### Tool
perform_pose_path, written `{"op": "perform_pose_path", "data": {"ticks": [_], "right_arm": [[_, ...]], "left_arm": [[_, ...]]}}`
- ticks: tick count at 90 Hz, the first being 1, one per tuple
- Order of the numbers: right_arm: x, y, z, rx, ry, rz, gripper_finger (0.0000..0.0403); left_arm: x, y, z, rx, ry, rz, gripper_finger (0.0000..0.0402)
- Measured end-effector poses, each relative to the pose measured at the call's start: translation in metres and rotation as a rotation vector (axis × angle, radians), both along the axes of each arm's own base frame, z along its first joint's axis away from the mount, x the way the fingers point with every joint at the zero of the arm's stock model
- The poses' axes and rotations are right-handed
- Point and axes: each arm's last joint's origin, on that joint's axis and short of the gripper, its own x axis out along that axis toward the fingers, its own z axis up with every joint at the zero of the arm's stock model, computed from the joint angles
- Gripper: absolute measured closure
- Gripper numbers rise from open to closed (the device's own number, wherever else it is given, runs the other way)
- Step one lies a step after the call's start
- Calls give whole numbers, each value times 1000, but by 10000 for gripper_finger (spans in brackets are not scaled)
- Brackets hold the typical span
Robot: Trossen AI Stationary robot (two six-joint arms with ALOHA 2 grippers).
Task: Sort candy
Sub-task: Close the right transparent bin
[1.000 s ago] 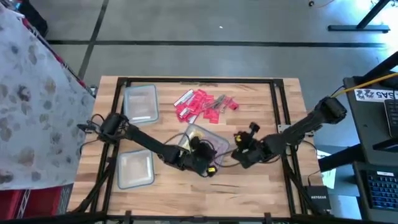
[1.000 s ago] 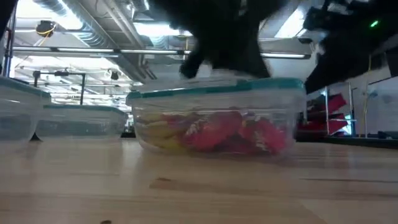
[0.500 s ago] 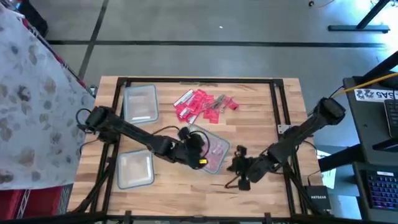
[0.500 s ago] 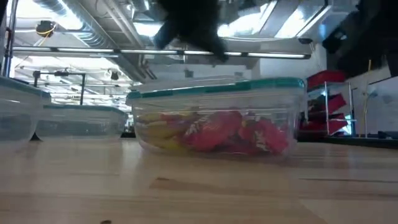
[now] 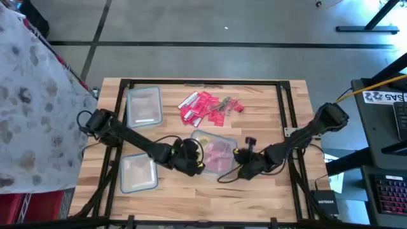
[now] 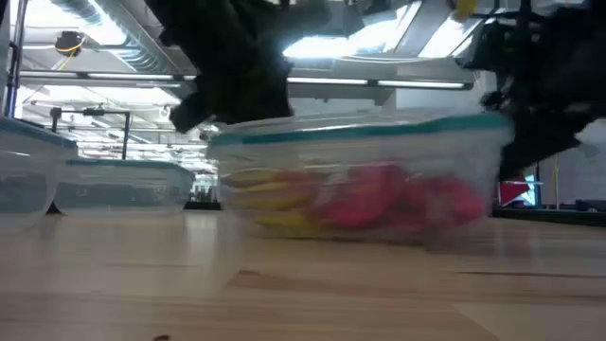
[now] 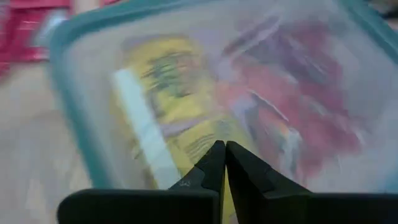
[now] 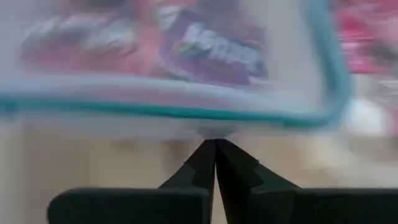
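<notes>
Both your grippers sit at the lidded tub [image 5: 214, 152] in the middle of the table. Left gripper [image 5: 198, 163] is at its near-left edge, fingers pressed together on nothing, tips over the lid above a yellow piece [image 7: 171, 106]. Right gripper [image 5: 240, 159] is at the tub's right side, fingers also closed and empty, tips just short of the teal rim [image 8: 186, 112].

Candy is in two places: red and yellow pieces sealed inside the tub [image 6: 360, 194], and a loose pile of red wrapped candy [image 5: 206, 105] on the wood at the far side, well apart from both grippers. Two more tubs at the left: one far [image 5: 144, 105], one near [image 5: 139, 172].

Risks: the tub looks tilted or mid-slide in the low view, though blur makes that hard to confirm. Push with closed tips from both sides and it may skate off, tip, or pop the lid and spill what's sorted. The loose pile is not yet sorted.

Writing: white lettering on a purple-red wrapper [image 8: 221, 46] through the tub wall, too smeared to read. "NETGEAR" reads on the box [image 5: 324, 203] at the near right.
</notes>
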Motion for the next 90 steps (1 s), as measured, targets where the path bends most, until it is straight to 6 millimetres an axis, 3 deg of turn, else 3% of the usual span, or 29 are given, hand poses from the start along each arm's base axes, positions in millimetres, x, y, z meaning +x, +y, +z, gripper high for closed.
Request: {"op": "perform_pose_path", "data": {"ticks": [11, 21, 40, 58, 69, 90], "right_arm": [[-15, -11, 21, -21, -60, -104, 403], [-23, -8, 31, 49, -59, -61, 403], [-31, 21, 39, 174, -117, 118, 403], [-11, 56, 42, 389, -259, 350, 403], [5, 64, 32, 393, -314, 366, 403], [20, 56, -4, 363, -195, 268, 403]], "left_arm": [[5, -8, 3, -31, -78, -40, 402], [10, -12, 9, -21, -155, -66, 402], [15, -14, 12, -15, -219, -73, 402], [23, -12, 6, 12, -244, -88, 402], [27, 1, 3, 43, -224, -56, 402], [37, 19, -12, -13, -180, -62, 402]]}}
